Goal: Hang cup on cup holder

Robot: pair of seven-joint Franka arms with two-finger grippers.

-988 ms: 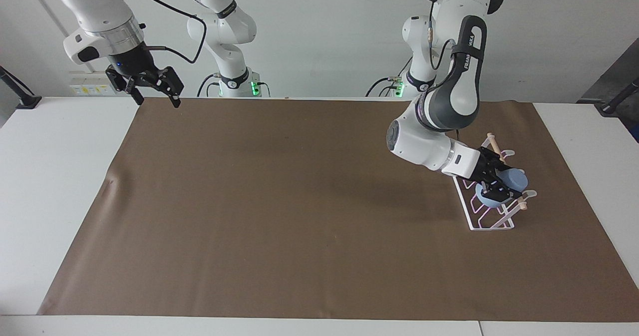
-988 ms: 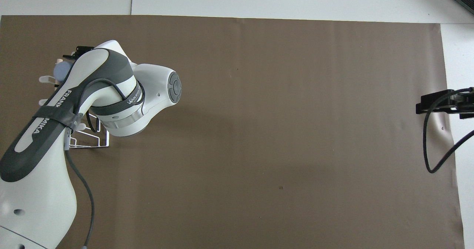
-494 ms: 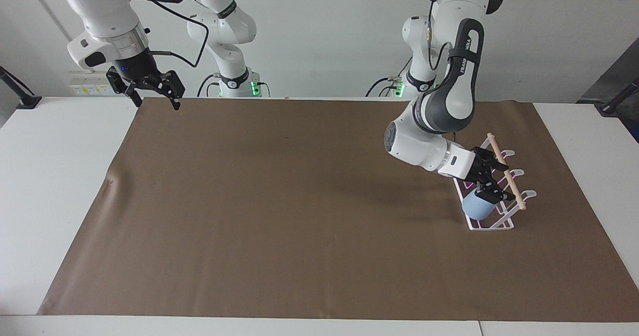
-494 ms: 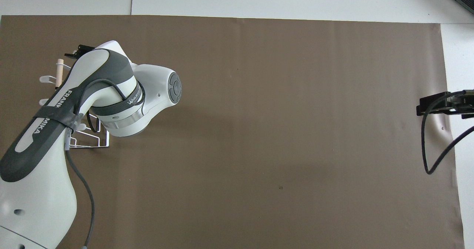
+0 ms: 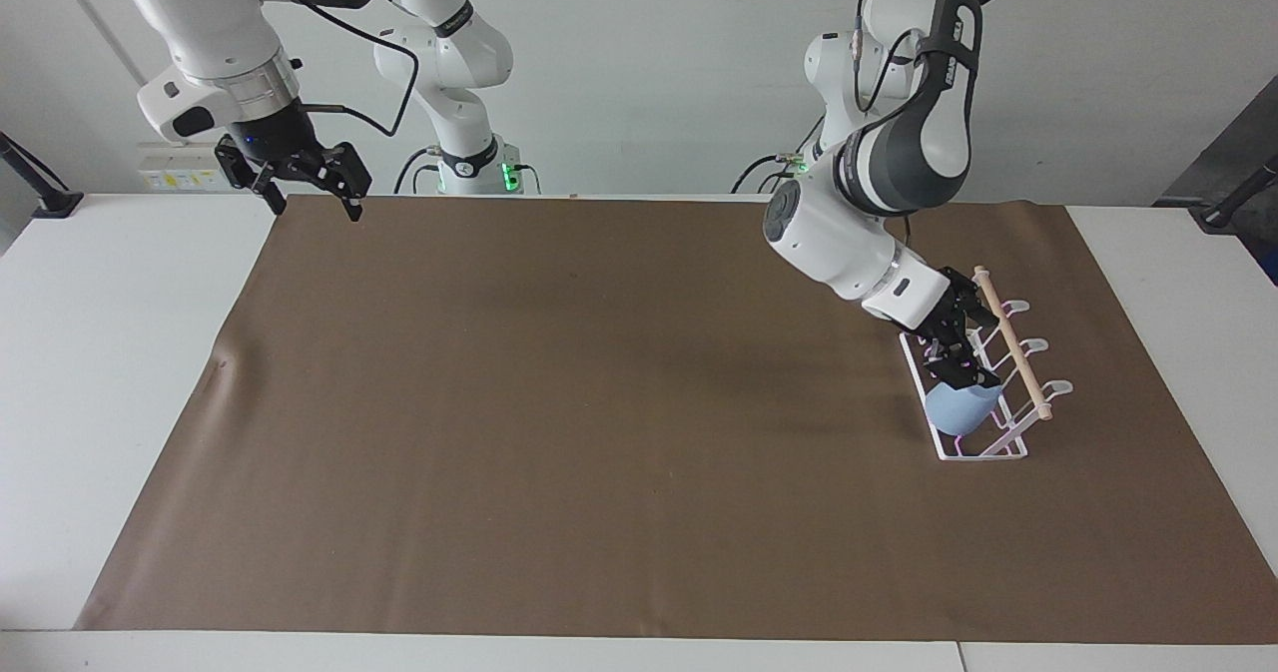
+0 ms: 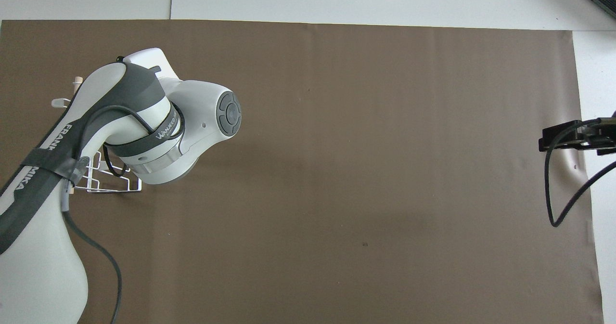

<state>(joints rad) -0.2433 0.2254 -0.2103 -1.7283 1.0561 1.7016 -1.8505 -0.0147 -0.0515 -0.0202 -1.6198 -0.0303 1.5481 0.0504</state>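
our left tool (image 5: 957,364) hangs low over the cup holder (image 5: 983,392), its fingers spread and standing just above the cup (image 5: 957,407); whether a fingertip touches the cup's upper end we cannot tell, but nothing is clamped between them. the cup sits on the holder, blue-grey and tilted, on the prongs at the holder's end farther from the robots, on the side below the wooden dowel (image 5: 1013,356) that runs along the top. the holder stands on the brown mat (image 5: 599,432) toward the left arm's end of the bench (image 5: 90,372). from overhead the left arm's wrist and forearm cover the tool and the cup, and only the holder's white wire base (image 6: 108,184), one prong tip and a little of the dowel show beside the arm. our right tool (image 5: 300,178) waits in the air over the middle of the mat's edge at the right arm's end, its fingers spread wide and holding nothing; overhead it shows at the edge of the view (image 6: 572,138) with its cable looping down.
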